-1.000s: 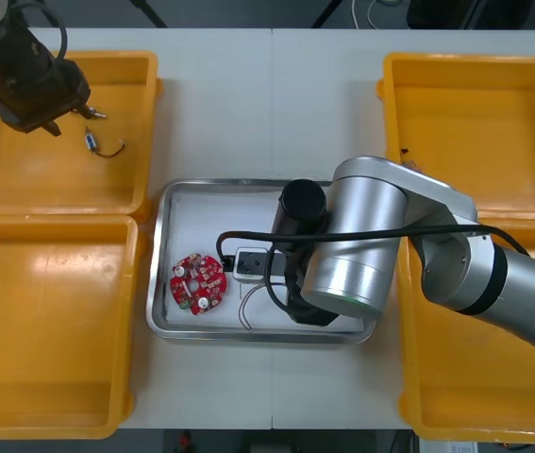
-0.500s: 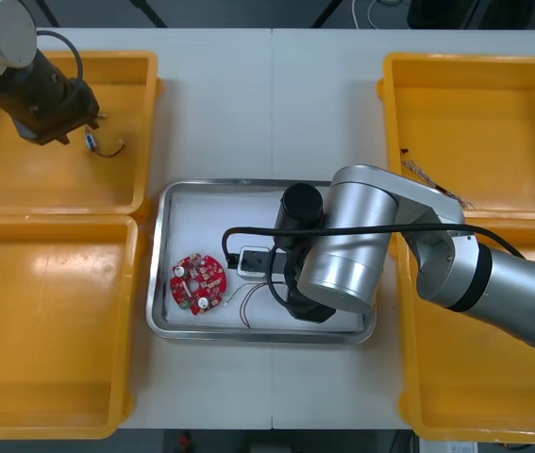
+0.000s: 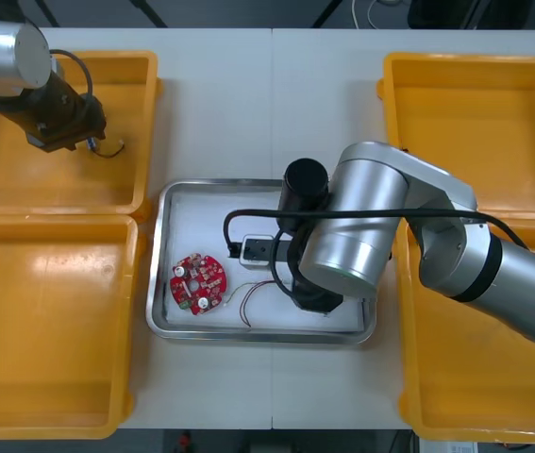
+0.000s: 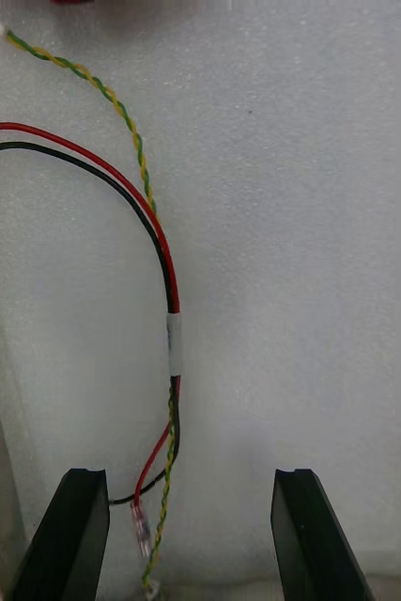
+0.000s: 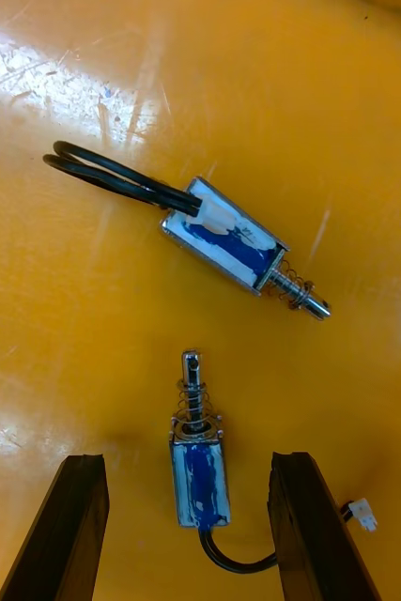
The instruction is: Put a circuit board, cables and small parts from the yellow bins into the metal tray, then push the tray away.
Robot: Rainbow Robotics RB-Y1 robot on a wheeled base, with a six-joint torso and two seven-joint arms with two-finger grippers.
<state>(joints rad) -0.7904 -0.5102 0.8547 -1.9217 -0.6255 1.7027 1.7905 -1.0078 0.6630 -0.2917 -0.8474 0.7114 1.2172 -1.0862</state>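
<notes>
Left wrist view: left end effector now down astride small metal part, spread; right end effector spread, cables delivered.

The light counter carries a thin seam running from its far edge toward the near one (roughly mid-width); beyond the far edge lies dark floor.

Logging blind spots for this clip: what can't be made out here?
Front view: the right arm covers the right gripper and part of the metal tray.
Front view: the left arm's wrist covers the left gripper and most of the small metal parts in the yellow bin.
Right wrist view: the red and black cable is cut off by the edge.
</notes>
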